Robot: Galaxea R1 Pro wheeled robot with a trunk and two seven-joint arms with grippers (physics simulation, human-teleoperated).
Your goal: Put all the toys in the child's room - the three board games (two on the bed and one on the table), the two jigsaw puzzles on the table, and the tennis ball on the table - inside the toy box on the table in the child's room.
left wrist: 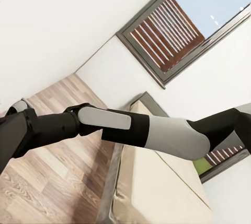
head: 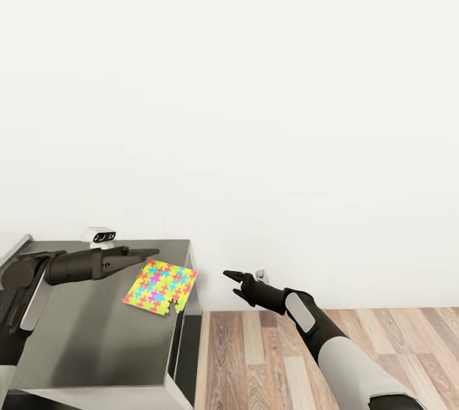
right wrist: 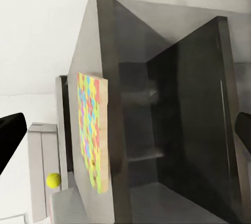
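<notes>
One jigsaw puzzle [head: 159, 294] lies flat on the dark grey cabinet top of the table [head: 95, 340], its corner hanging over the right edge. My left gripper [head: 150, 256] hovers just above and behind the puzzle, fingers wide open and holding nothing. Over the wood floor to the right of the cabinet, my right gripper [head: 231, 282] is open and empty. The right wrist view shows the jigsaw puzzle [right wrist: 91, 130] edge-on on the cabinet [right wrist: 172, 104], with the yellow tennis ball [right wrist: 53, 180] on a pale grey surface beyond. In the left wrist view I see the bed [left wrist: 157, 187].
A small white device with two dark lenses [head: 102, 236] is mounted on my left wrist. A plain white wall rises close behind. Wood floor [head: 331, 359] spreads to the right. The left wrist view shows my right forearm [left wrist: 157, 132] and a dark-framed window [left wrist: 172, 31].
</notes>
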